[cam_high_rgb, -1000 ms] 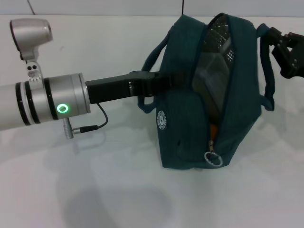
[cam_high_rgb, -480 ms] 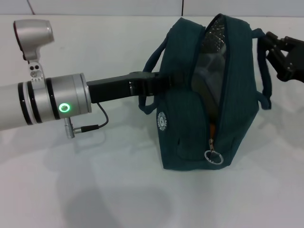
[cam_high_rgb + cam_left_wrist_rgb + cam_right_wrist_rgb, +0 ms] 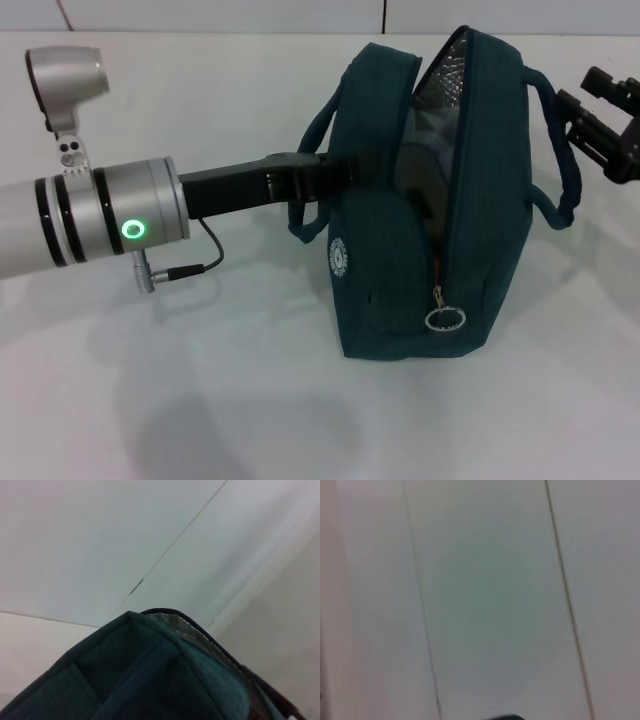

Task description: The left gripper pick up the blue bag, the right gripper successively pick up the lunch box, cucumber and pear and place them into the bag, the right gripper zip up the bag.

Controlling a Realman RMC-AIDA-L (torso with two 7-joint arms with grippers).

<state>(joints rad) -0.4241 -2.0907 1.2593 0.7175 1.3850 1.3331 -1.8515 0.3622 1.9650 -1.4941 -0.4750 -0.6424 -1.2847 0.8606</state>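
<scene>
The blue bag (image 3: 395, 270) stands upright on the white table, its top zip open and its silver foil lining (image 3: 450, 70) showing. Its fabric fills the low part of the left wrist view (image 3: 150, 680). My left gripper (image 3: 335, 172) reaches in from the left and is shut on the bag's left side by the near handle (image 3: 305, 215). My right gripper (image 3: 585, 95) is open at the right edge, just clear of the far handle (image 3: 565, 175). The ring-pull zipper (image 3: 445, 320) hangs at the near end. A sliver of orange (image 3: 438, 262) shows inside. The lunch box and cucumber are hidden.
The white table (image 3: 200, 400) spreads in front of and to the left of the bag. A cable (image 3: 190, 268) hangs under the left wrist. The right wrist view shows only pale wall panels (image 3: 485, 595).
My right gripper has opened and let go of the far handle. The bag's mouth has narrowed and the bag stands straighter. The left arm has held still.
</scene>
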